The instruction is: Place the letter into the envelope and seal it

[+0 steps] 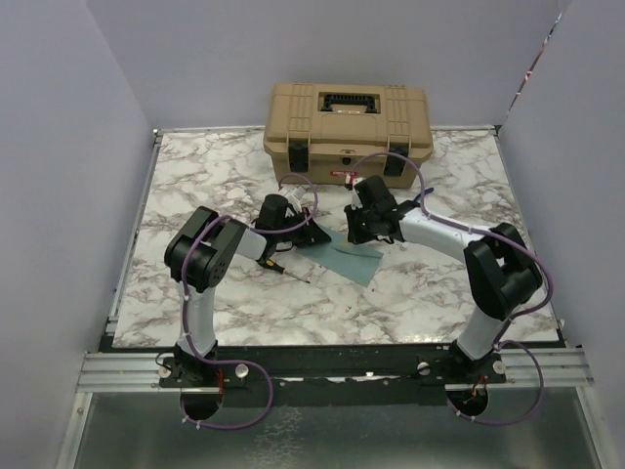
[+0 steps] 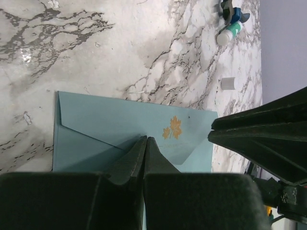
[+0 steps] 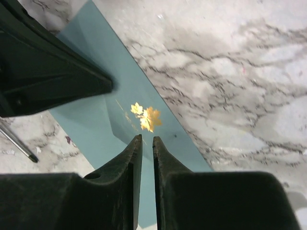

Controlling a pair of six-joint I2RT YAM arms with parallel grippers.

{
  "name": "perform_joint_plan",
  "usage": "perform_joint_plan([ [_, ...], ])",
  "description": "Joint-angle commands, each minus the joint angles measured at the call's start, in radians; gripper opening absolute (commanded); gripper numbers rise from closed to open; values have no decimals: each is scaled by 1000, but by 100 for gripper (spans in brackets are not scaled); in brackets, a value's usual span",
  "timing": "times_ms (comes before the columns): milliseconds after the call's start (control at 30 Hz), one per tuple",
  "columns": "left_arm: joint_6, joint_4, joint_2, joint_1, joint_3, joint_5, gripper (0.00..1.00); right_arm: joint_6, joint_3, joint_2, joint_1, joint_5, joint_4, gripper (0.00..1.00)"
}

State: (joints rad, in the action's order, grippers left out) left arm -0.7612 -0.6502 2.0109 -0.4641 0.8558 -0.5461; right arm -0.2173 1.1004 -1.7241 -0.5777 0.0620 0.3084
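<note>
Left wrist view: our left gripper [image 2: 146,139], fingers pressed together, bears on the folded flap [image 2: 103,125] of the flat teal paper envelope [image 2: 81,153] on the marble table [image 2: 96,43]. Our right gripper [image 3: 147,138], almost closed, joins it, presumably to seal. We see no cream letter; it is likely inside.

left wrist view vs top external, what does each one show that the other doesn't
Only the left wrist: a small white cap and a teal-and-white tube farther off. Only the top external: the tan toolbox at the back and the metal rail under the arm bases. Both: the teal envelope flat on the marble table, with the left gripper and right gripper over it.
</note>
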Motion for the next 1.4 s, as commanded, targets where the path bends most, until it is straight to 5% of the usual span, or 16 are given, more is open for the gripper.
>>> perform_joint_plan([
  [0,58,128,61,10,-42,-25,0,48,41,-55,-45,-56,-63,18],
  [500,23,129,78,10,-35,-6,0,272,142,-169,-68,12,-59,14],
  [700,12,129,70,10,-32,-15,0,299,271,-242,-68,88,90,12],
  [1100,-5,125,66,9,-44,59,0,-4,390,-335,-68,9,343,12],
  [1367,-16,110,30,8,-63,92,0,-41,471,-398,-75,1,430,12],
])
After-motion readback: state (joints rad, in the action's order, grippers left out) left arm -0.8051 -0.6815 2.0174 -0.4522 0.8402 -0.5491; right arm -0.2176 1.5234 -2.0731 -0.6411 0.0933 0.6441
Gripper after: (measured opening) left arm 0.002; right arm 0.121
